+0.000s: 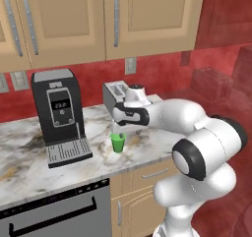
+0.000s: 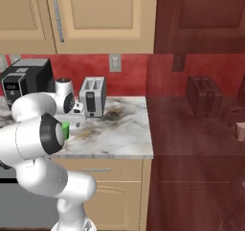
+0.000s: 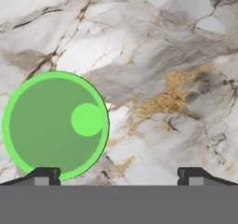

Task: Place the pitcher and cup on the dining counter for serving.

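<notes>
Left base view: the gripper (image 1: 117, 128) hangs over the marble counter (image 1: 29, 167), pointing down, with the green cup (image 1: 118, 142) standing upright just below it, mouth up and long axis vertical. Whether the fingers touch the rim cannot be told here. To the gripper's left stands a black coffee machine (image 1: 58, 114); its small display shows pale marks too blurred to read. Behind the gripper sits a silver toaster (image 1: 114, 94). No brand or label is legible.

Right base view: the cup (image 2: 65, 130) shows as a green sliver beside the arm's dark elbow joint, on the counter (image 2: 119, 134). The toaster (image 2: 93, 97) stands behind it, the coffee machine (image 2: 24, 81) farther left. No readable writing.

Hand view: the camera looks straight down into the cup (image 3: 55, 125), a round green rim with a smaller bright base circle inside, so its axis points up at the hand. The jaws stand wide apart, holding nothing; the left fingertip (image 3: 42, 175) overlaps the cup's lower rim, while the right fingertip (image 3: 193, 175) lies well clear over bare marble.
</notes>
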